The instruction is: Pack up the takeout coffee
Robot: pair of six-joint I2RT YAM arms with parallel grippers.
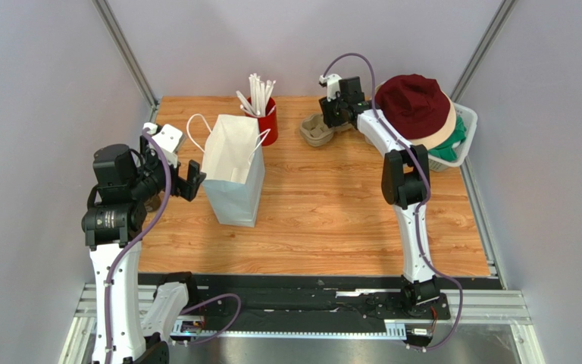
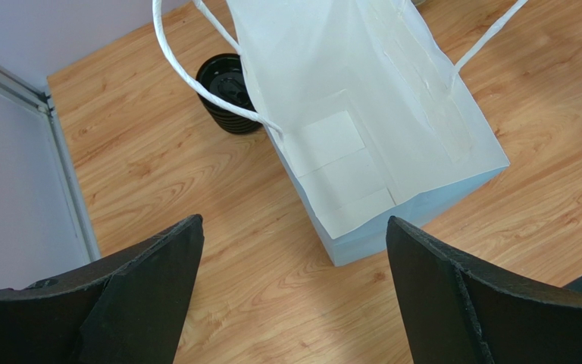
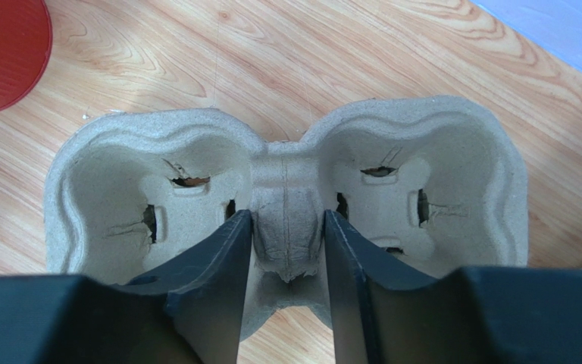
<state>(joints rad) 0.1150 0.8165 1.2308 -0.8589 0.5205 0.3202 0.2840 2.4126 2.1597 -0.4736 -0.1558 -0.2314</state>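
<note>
Wooden table (image 1: 332,227). A white paper bag (image 1: 233,182) stands open at left, only bare paper showing inside. At far right a white basket (image 1: 464,121) holds green cloth under a dark red hat (image 1: 415,102). A pulp carrier (image 3: 453,152) sits at the far middle, its two wells unfilled. Beside it, a red cup (image 1: 269,125) holds white straws (image 1: 256,87). A black ribbed coffee cup sits behind the bag. The left gripper (image 2: 292,227) is spread wide by the bag's mouth. The right gripper (image 3: 286,216) pinches the carrier's centre ridge. The coffee shows in the left wrist view.
</note>
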